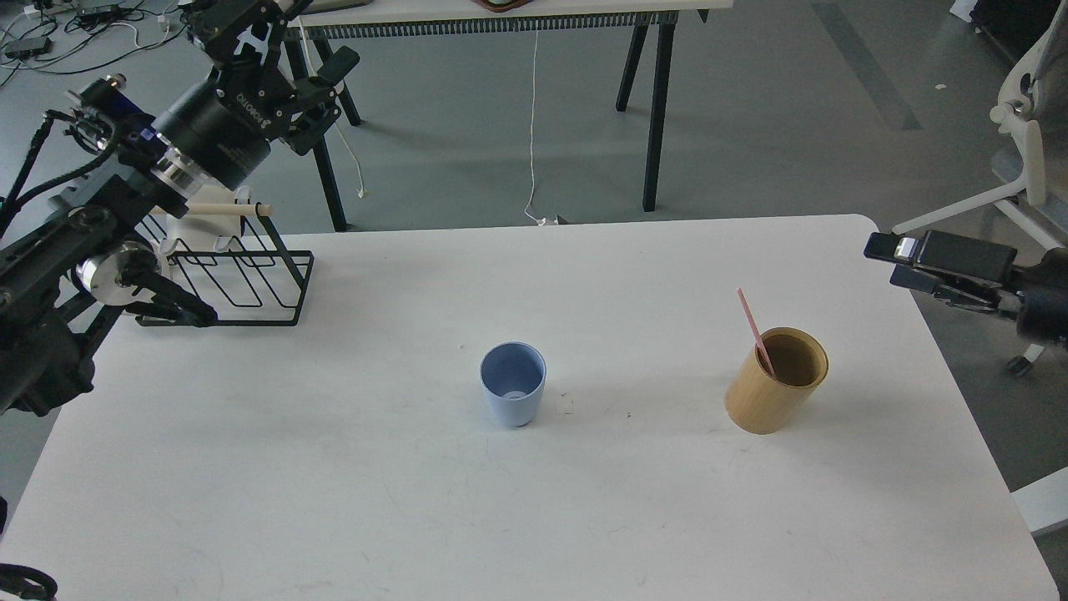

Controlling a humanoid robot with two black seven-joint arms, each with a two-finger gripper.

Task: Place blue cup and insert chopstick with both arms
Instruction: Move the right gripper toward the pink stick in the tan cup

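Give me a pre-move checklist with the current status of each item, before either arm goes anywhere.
1. Blue cup upright on the table: ok.
2. Blue cup has open space around it: ok.
3. Chopstick in the tan holder, leaning left: ok.
4. Left hand raised, holding nothing visible: ok; open or shut: open.
5. Right hand off the table's right edge, holding nothing visible: ok; open or shut: cannot tell.
6. Left arm clear of the wire rack: cannot tell, they overlap in this view.

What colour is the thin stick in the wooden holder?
Pink-red stick, seen best in the head view.
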